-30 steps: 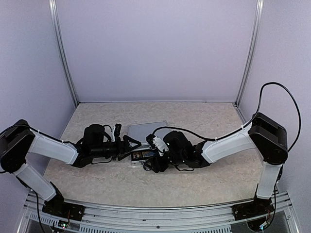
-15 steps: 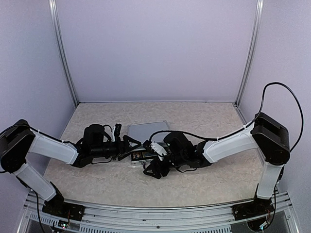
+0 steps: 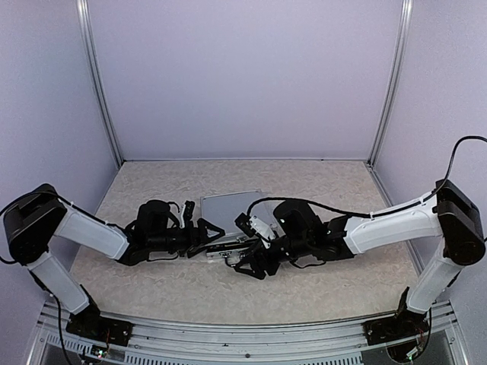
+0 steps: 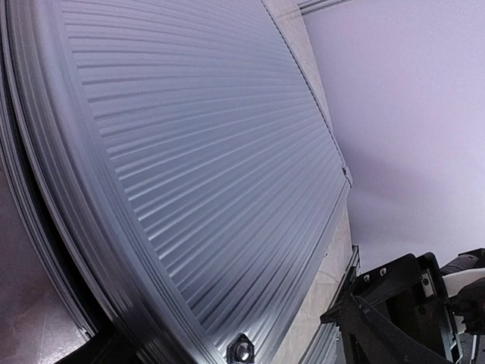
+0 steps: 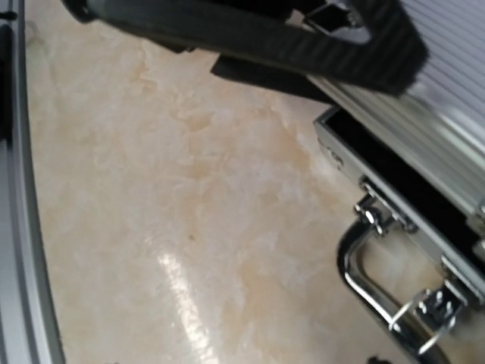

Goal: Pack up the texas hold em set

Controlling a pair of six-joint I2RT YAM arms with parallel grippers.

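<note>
Where the table point(image 3: 327, 182) bears the silver briefcase point(image 3: 230, 207) at its middle, lid ajar over a dark gap, the left gripper point(image 3: 211, 230) stands wide at the case's left edge, holding nothing. The right gripper point(image 3: 245, 264), spread and empty, hangs near the chrome handle point(image 5: 347, 258).

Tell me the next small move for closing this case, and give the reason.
Probably press the ribbed silver aluminium lid down until it shuts. The right wrist view shows a dark gap under it, above the chrome handle, and the latches look unfastened. The left hand and right hand both stand open close by.
</note>
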